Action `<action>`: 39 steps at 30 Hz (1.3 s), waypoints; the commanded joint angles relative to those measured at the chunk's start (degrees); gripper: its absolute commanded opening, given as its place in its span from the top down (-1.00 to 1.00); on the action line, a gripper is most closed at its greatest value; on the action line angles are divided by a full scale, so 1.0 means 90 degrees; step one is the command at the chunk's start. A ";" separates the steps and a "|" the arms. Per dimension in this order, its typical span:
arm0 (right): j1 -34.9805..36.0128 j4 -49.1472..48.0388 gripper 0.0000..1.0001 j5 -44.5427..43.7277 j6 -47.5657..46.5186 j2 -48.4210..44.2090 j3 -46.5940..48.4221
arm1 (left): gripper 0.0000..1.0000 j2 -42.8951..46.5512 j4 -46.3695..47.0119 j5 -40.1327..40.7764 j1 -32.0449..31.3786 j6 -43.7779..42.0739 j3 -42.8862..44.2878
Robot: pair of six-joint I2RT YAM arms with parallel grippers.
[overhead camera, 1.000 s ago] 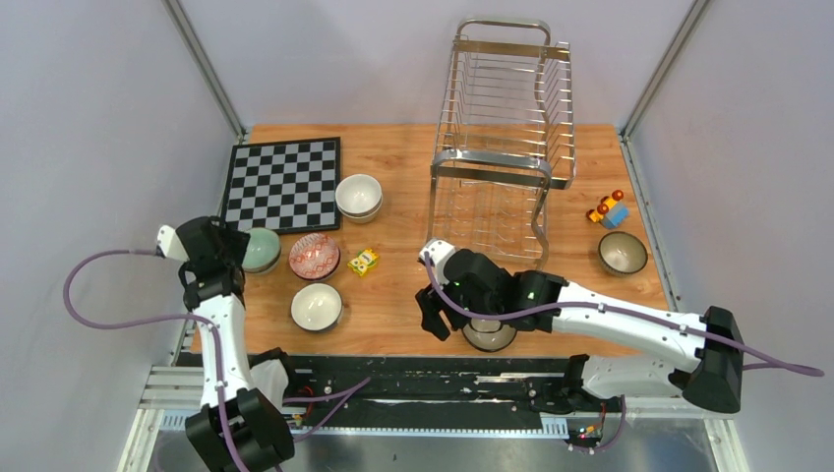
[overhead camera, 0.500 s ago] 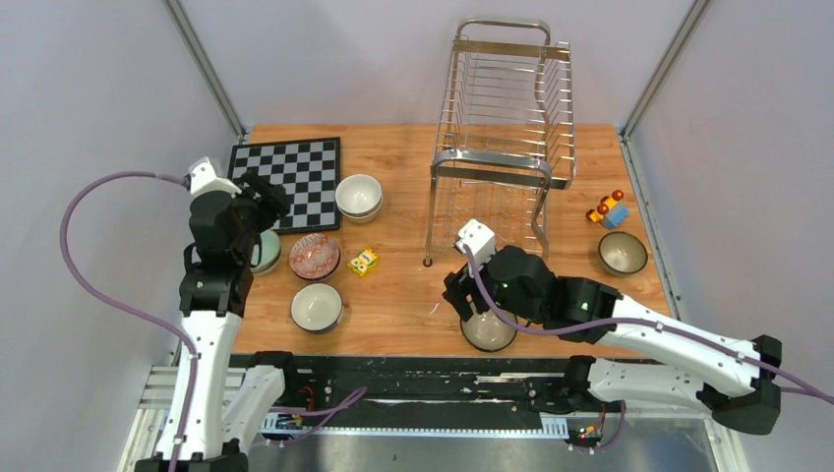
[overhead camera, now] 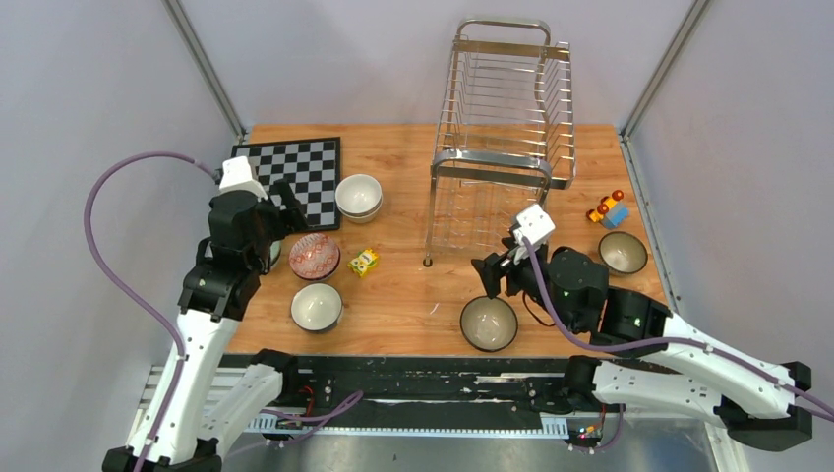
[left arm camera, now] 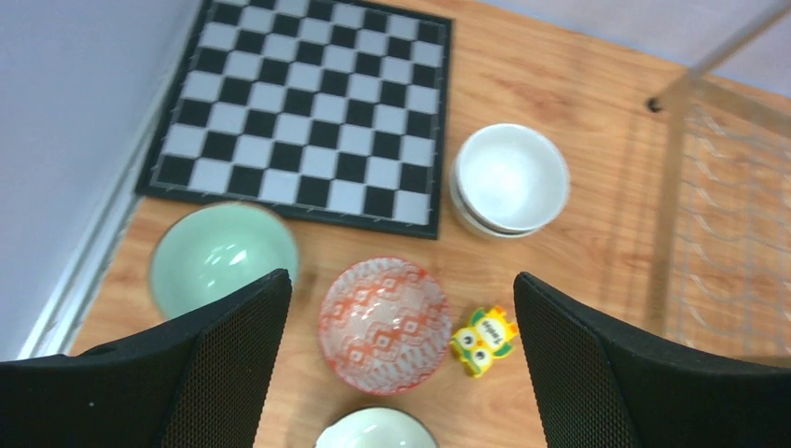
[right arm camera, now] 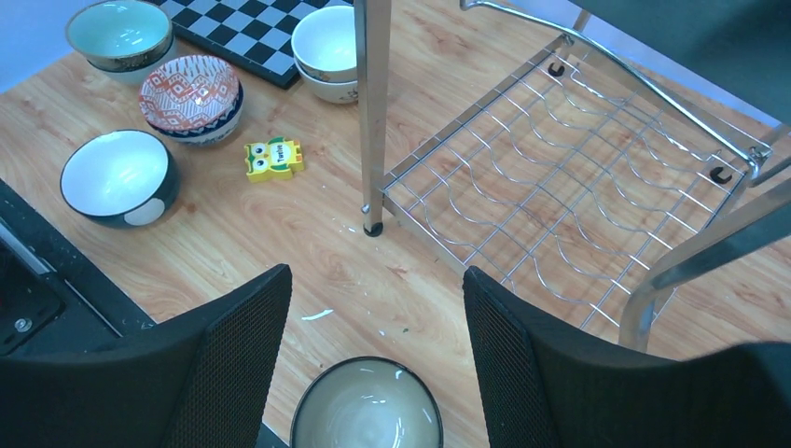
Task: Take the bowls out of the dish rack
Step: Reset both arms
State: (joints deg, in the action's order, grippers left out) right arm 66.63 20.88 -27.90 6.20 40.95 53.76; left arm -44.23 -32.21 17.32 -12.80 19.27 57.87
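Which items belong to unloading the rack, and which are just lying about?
Job: dish rack, mint bowl, red-patterned bowl, stacked white bowls, dark blue bowl, front bowl, right-hand bowl.
Lying about: chessboard, yellow owl block, toy car.

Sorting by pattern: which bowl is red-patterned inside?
The red-patterned bowl, between the mint green bowl and the yellow owl block; no other bowl shows red.

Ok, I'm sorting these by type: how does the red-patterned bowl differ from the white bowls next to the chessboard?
The red-patterned bowl is patterned inside; the white bowls are plain. It is stacked on another bowl; they are stacked two high. It sits beside the yellow owl block, they by a corner of the chessboard. All are upright on the table.
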 commanded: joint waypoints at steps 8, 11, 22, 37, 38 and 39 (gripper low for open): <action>0.0085 -0.0141 -0.43 0.1293 0.0771 -0.0077 -0.0814 | -0.77 -0.0181 -0.0553 -0.0040 0.2144 0.1443 -0.0775; 0.0083 -0.0200 -0.43 0.1792 0.0934 -0.0049 -0.1024 | -0.75 -0.0106 -0.0420 -0.0484 0.3025 0.2103 -0.1394; 0.0078 -0.0406 -0.43 0.2366 0.0946 -0.0613 -0.1545 | -0.50 0.0349 0.0400 -0.0984 0.4100 0.3060 -0.2812; 0.0081 -0.0514 -0.43 0.2321 0.0930 -0.0969 -0.1868 | 0.52 0.0077 0.1019 -0.0941 0.4217 0.2807 -0.3087; 0.0085 -0.0519 -0.43 0.2319 0.0924 -0.0982 -0.1880 | 0.61 0.0059 0.1111 -0.0934 0.4215 0.2793 -0.3130; 0.0082 -0.0514 -0.43 0.2312 0.0911 -0.1007 -0.1902 | 0.66 0.0024 0.1199 -0.0943 0.4227 0.2791 -0.3167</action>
State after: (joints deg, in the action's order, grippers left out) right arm 66.63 17.47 -7.07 14.20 33.01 37.80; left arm -43.33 -24.99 8.12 24.58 45.36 31.09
